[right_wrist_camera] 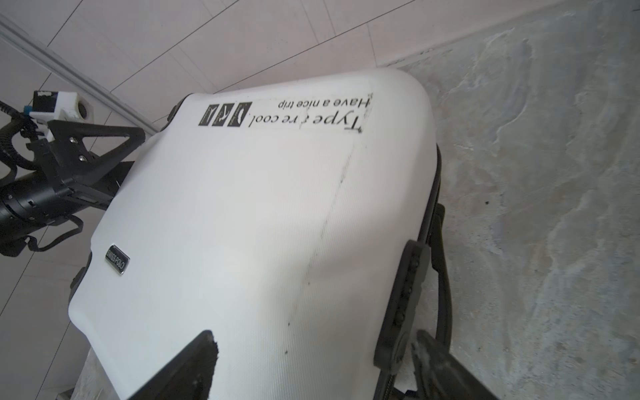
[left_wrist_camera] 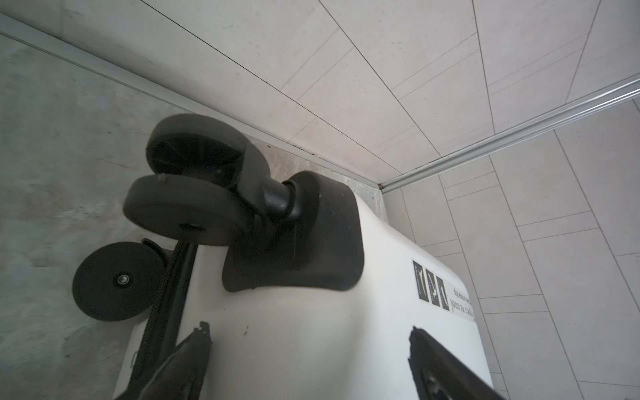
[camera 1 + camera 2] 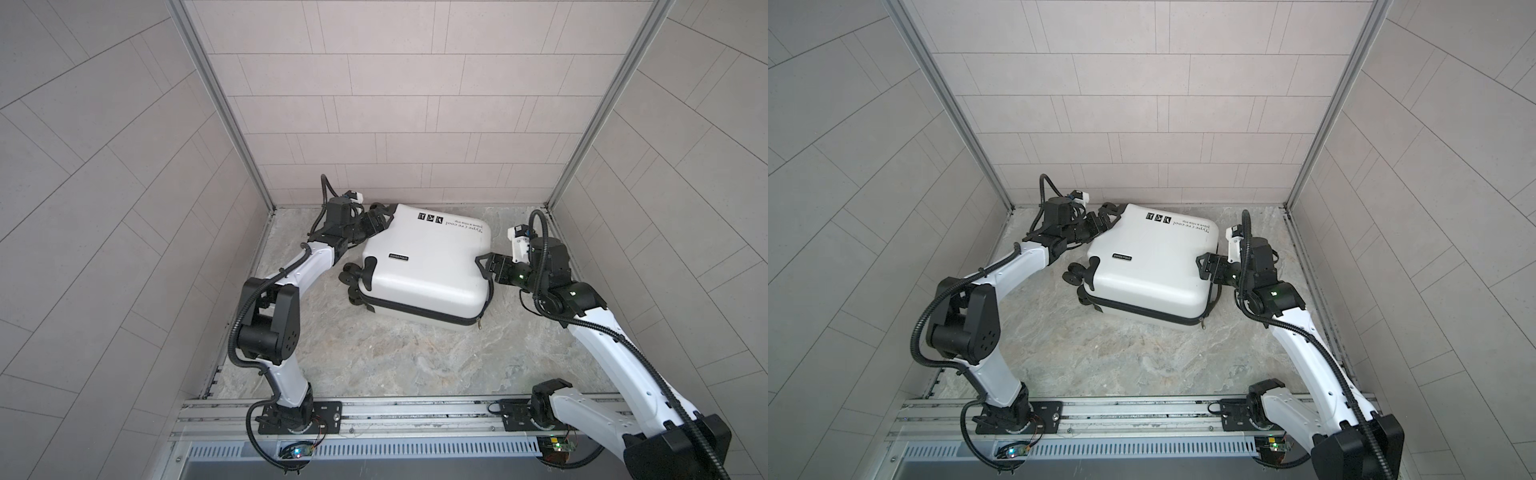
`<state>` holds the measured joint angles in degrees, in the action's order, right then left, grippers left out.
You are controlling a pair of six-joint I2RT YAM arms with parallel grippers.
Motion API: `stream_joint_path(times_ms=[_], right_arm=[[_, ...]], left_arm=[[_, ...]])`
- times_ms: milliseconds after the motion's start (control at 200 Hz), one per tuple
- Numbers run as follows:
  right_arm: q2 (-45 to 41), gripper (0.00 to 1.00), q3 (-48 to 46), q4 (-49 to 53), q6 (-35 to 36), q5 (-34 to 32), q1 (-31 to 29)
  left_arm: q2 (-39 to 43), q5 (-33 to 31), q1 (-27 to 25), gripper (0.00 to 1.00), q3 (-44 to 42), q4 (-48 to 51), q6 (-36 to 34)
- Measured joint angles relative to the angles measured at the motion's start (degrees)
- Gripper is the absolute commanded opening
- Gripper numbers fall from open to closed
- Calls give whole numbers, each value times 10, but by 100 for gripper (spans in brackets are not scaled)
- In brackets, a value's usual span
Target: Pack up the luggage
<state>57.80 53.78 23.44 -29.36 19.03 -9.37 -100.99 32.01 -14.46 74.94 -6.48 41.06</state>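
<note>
The luggage [image 3: 424,266] [image 3: 1150,257] is a white hard-shell suitcase lying flat and closed near the back wall, black zipper band [image 3: 424,311] around its side. My left gripper [image 3: 380,220] [image 3: 1104,218] is at its far left corner beside the spinner wheels [image 2: 187,207]. In the left wrist view that gripper [image 2: 308,329] is open, its fingers spread over the white shell [image 2: 381,242]. My right gripper [image 3: 482,266] [image 3: 1202,262] is at the suitcase's right edge. That gripper [image 1: 313,337] is open, one finger over the top shell [image 1: 242,225], the other by the black handle [image 1: 405,294].
Tiled walls close in the marble-patterned floor [image 3: 374,365] at the back and both sides; the suitcase's far edge lies close to the back wall [image 3: 374,166]. A metal rail [image 3: 395,415] with both arm bases runs along the front. More wheels [image 3: 353,278] stick out on the suitcase's left.
</note>
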Motion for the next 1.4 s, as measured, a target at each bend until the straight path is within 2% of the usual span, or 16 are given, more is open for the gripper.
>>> stream_joint_path(times_ms=[165,270,385,600,841,1026,1231,1401], right_arm=[[31,88,22,8,-5,-11,47],[68,88,41,7,-15,-14,73],[121,88,77,-2,-31,-14,93],[250,86,199,-34,-52,5,99],[414,83,338,-45,-54,63,99],[478,81,377,-31,-43,88,102],[529,76,423,-27,-22,163,104],[525,76,402,-55,-19,202,112]], left_arm=[[40,-26,-7,95,10,51,-24],[119,-65,-8,93,7,120,-62],[243,-108,-10,92,-22,181,-98],[446,-161,-41,91,-137,311,-113],[589,-175,-93,89,-296,407,-37],[586,-163,-102,89,-350,378,17],[489,-148,-103,89,-361,296,42],[432,-152,-103,89,-360,233,43]])
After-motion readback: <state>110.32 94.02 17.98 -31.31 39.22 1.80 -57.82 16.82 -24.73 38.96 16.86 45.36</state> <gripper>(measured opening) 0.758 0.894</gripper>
